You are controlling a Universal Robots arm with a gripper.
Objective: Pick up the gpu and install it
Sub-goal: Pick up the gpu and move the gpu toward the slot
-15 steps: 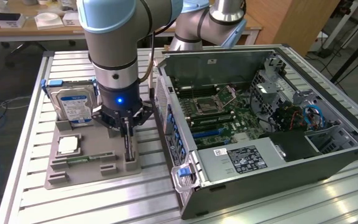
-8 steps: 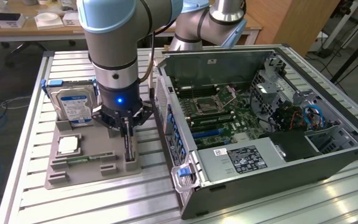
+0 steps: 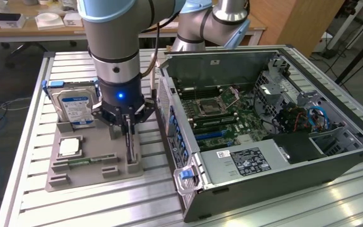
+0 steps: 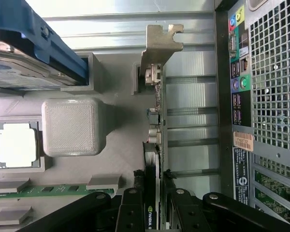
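Observation:
The gpu (image 3: 131,147) stands on edge in a slot of the grey holder tray (image 3: 87,137), beside the open computer case (image 3: 188,189). In the wrist view the gpu (image 4: 154,111) is seen edge-on, with its silver bracket at the far end. My gripper (image 3: 127,124) is straight above it, and its black fingers (image 4: 135,193) press against both faces of the card's near end. The gripper (image 4: 153,181) is shut on the gpu, which still sits in the tray (image 4: 121,145).
On the same tray are a silver hard drive (image 3: 74,106) with blue clips, a square processor (image 3: 70,146) and a narrow green memory stick (image 3: 83,161). The case's motherboard (image 3: 222,118) lies exposed on the exterior view's right; its rear panel (image 4: 270,72) is close to the card.

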